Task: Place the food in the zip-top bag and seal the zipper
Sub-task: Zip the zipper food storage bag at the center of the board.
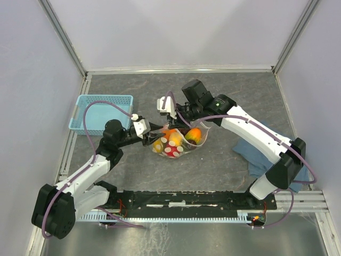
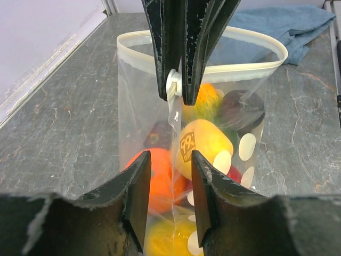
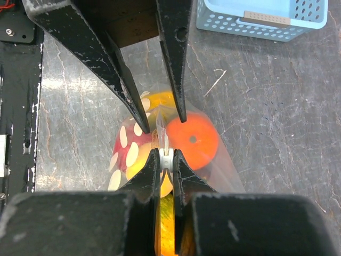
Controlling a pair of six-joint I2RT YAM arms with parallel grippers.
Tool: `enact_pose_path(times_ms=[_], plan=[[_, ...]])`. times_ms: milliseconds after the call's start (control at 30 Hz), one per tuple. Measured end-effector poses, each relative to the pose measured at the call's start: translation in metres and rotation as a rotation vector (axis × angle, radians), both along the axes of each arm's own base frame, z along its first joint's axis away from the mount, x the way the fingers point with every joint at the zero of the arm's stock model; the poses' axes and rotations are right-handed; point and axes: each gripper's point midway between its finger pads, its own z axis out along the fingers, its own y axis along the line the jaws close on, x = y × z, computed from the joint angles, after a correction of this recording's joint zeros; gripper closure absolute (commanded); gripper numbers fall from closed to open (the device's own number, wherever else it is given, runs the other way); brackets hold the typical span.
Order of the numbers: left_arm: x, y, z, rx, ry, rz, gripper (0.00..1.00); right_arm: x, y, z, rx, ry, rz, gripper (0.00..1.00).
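Observation:
The zip-top bag [image 1: 176, 143] stands mid-table, clear with white spots. It holds the food: an orange fruit [image 2: 160, 181], a yellow one [image 2: 205, 141], a dark purple one [image 2: 242, 109] and a red one [image 3: 125, 152]. The zipper [image 2: 240, 68] forms an open loop at the bag's mouth. My right gripper [image 3: 167, 154] is shut on the white near end of the zipper, above the food; it also shows in the top view [image 1: 180, 124]. My left gripper [image 2: 170, 157] is open, its fingers either side of the bag's thin side seam, and it shows in the top view [image 1: 154, 140].
A light-blue perforated basket [image 1: 101, 113] stands at the back left, also in the right wrist view [image 3: 266, 18]. A blue cloth [image 1: 256, 154] lies to the right, behind the bag in the left wrist view [image 2: 282, 26]. A black rail [image 1: 186, 200] runs along the near edge.

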Motion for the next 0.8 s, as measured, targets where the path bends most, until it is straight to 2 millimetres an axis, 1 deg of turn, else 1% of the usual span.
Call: enact_pose_path(times_ms=[200, 333, 367, 400, 467, 533, 567, 800], plan=[[0.0, -0.004, 0.008, -0.006, -0.011, -0.029, 0.55, -0.007, 0.005, 0.001, 0.007, 0.01, 0.021, 0.98], [0.002, -0.009, 0.015, -0.011, -0.018, -0.06, 0.58, -0.009, 0.01, 0.004, 0.01, 0.008, 0.036, 0.98], [0.002, -0.01, 0.016, -0.011, -0.018, -0.07, 0.6, -0.009, 0.012, 0.004, 0.009, 0.009, 0.038, 0.98], [0.002, -0.011, 0.018, -0.012, -0.018, -0.079, 0.66, -0.009, 0.012, 0.004, 0.009, 0.009, 0.039, 0.98], [0.002, -0.013, 0.019, -0.012, -0.017, -0.095, 0.82, -0.01, 0.013, 0.004, 0.008, 0.009, 0.042, 0.98], [0.0, -0.015, 0.019, -0.013, -0.012, -0.109, 0.96, -0.01, 0.013, 0.004, 0.008, 0.009, 0.042, 0.98], [-0.001, -0.015, 0.02, -0.015, -0.01, -0.114, 0.97, -0.009, 0.013, 0.005, 0.008, 0.007, 0.041, 0.98], [-0.003, -0.014, 0.021, -0.025, 0.004, -0.108, 0.97, -0.004, 0.011, 0.004, -0.009, -0.02, 0.026, 0.98]])
